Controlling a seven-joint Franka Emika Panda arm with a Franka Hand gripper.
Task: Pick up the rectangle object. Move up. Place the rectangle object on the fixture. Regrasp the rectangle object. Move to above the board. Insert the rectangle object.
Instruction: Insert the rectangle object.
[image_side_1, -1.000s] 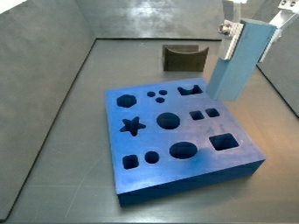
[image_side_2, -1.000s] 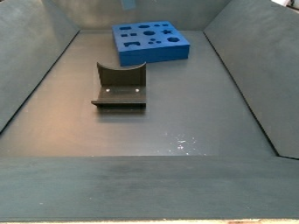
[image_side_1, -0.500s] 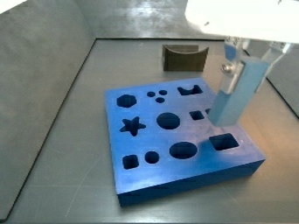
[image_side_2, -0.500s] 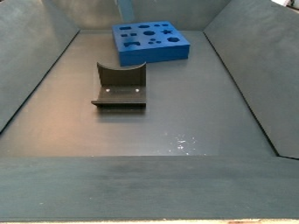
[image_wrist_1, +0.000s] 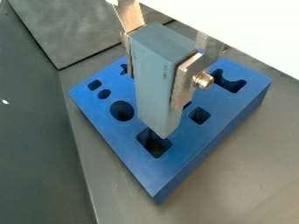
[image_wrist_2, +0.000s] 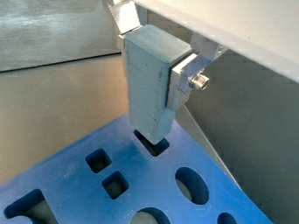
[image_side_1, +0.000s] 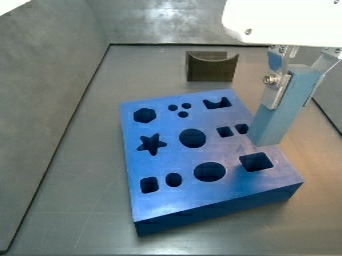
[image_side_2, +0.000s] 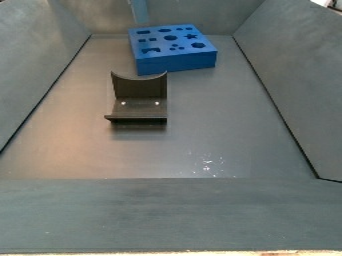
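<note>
In both wrist views, the rectangle object (image_wrist_1: 156, 83) (image_wrist_2: 149, 80) is held tight by the gripper (image_wrist_1: 160, 54) (image_wrist_2: 156, 51) above a hole in the board (image_wrist_1: 222, 114) (image_wrist_2: 70, 188). If it is tilted, an edge could be hit and the block jammed.

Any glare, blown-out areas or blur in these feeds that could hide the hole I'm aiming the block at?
In a side view the arm's housing above the end effector is blown out white; the light blue-grey rectangular block and the bright-blue slab with dark shaped holes stay sharp. In a wrist view the rectangular hole under the block is dark but readable. In a side view, faint glare speckles the grey floor.
</note>
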